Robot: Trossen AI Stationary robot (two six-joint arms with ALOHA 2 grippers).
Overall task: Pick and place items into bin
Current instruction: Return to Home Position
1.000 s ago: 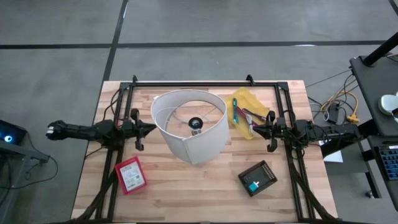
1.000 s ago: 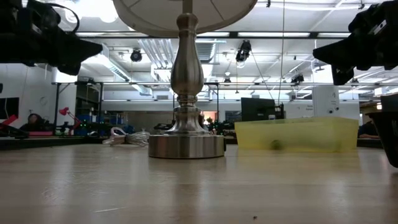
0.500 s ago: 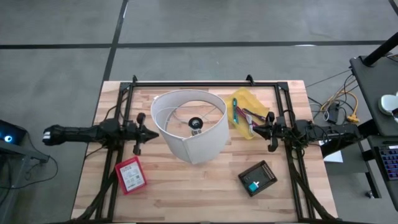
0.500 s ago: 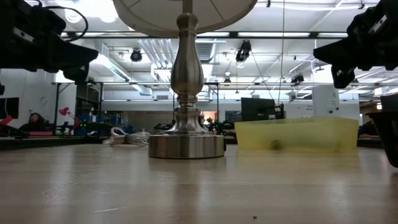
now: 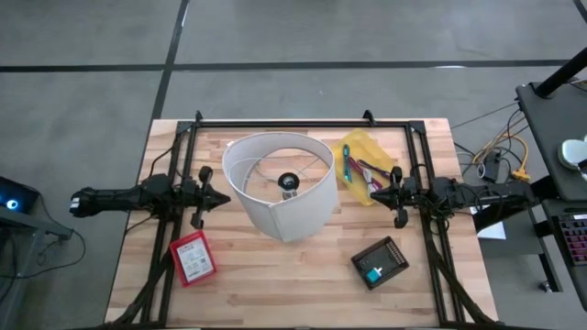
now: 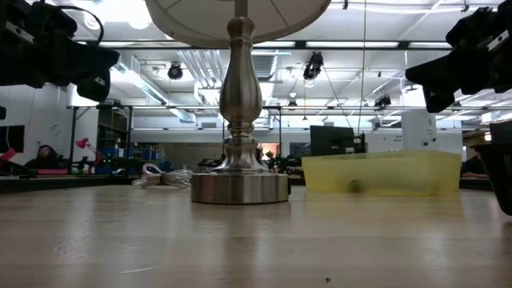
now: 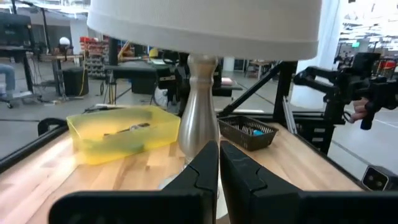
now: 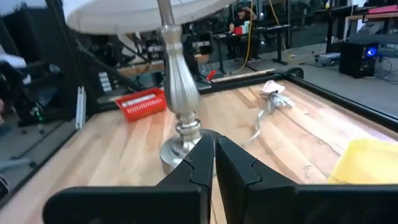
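The yellow translucent bin rests flat on the table's far right part, also seen as the bin. Inside it lie a green stick and thin purple-red items. Apart from a cable, no loose items show on the tabletop. My left gripper is shut and hovers left of the lamp. My right gripper is shut and hovers by the bin's near right corner. Both stay above the table in the low view, left gripper, right gripper.
A table lamp with a white shade and a metal base stands mid-table between the arms. A red basket sits near left, a black mesh basket near right. A cable lies behind the lamp.
My left arm has shifted a little toward the table's near edge, with its fingers still shut. The right arm and all the objects have kept their places.
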